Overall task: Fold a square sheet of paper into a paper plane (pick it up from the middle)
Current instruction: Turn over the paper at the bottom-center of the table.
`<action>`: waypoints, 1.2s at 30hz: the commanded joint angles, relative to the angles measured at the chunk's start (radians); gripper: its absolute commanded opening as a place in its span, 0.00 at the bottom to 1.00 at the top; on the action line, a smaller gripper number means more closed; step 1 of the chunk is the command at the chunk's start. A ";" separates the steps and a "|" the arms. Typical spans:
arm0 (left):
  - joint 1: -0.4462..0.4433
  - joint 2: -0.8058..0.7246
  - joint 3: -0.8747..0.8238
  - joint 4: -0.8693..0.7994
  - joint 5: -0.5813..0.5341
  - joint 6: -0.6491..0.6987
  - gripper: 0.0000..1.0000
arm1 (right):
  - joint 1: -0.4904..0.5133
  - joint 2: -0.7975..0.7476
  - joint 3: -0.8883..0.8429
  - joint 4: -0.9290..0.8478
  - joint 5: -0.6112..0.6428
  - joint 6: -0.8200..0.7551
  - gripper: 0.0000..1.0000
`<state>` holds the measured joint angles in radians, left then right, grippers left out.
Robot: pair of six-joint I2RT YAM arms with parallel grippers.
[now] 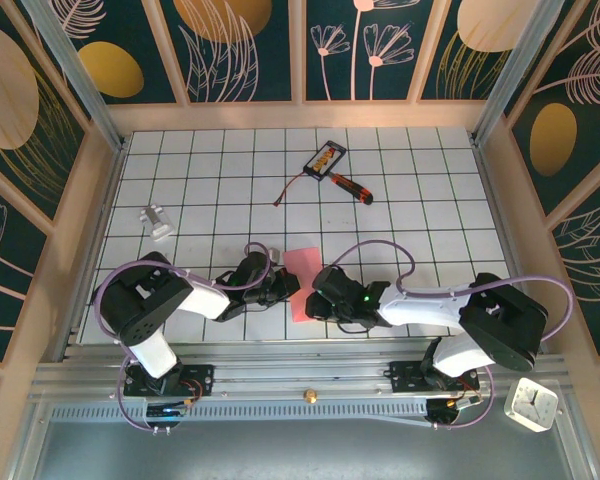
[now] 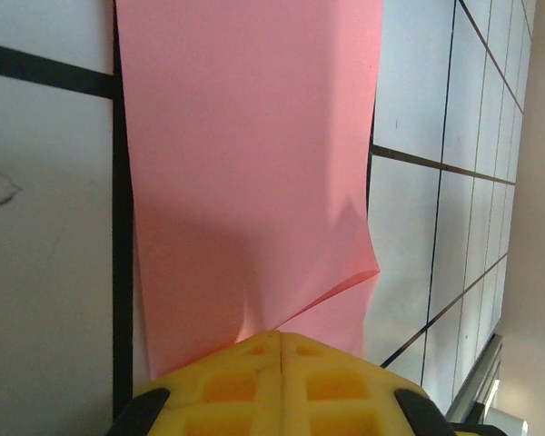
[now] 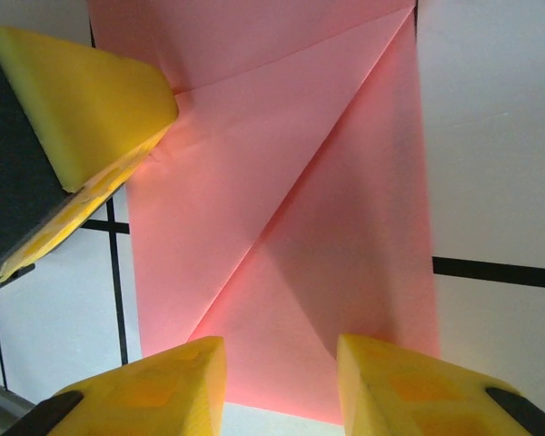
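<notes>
Near the front middle of the table (image 1: pixel 430 200), the pink sheet of paper (image 1: pixel 302 283) lay folded into a narrow strip with diagonal creases. My left fingers (image 2: pixel 227 386) were shut, apparently pinching its edge. My right fingers (image 3: pixel 163 391) stood partly open over it, gripping nothing. I judged most folds remained.

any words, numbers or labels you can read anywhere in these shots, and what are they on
No text reads clearly enough to quote.
On the black-and-orange card: orange markings, too small to read.
On the white clock: dial marks, too small to read.
On the pink paper: plain, no writing.
On the tile: a faint scribble, not a letter or number.
</notes>
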<state>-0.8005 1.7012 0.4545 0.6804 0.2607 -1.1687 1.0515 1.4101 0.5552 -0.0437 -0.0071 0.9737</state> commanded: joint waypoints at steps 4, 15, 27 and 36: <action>-0.005 0.039 -0.011 -0.061 0.005 0.004 0.00 | -0.022 -0.066 -0.001 -0.035 0.028 -0.036 0.38; -0.004 0.039 -0.009 -0.062 0.008 0.010 0.00 | 0.004 -0.060 0.003 -0.150 0.084 -0.003 0.38; -0.005 0.035 -0.011 -0.062 0.011 0.012 0.00 | 0.004 -0.010 -0.002 -0.028 0.029 -0.022 0.38; -0.005 0.037 -0.016 -0.056 0.015 0.011 0.00 | -0.055 -0.043 -0.064 0.138 -0.042 -0.030 0.39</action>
<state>-0.8005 1.7046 0.4545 0.6872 0.2649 -1.1683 1.0172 1.3884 0.5171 0.0216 -0.0242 0.9550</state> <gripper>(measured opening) 0.056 0.388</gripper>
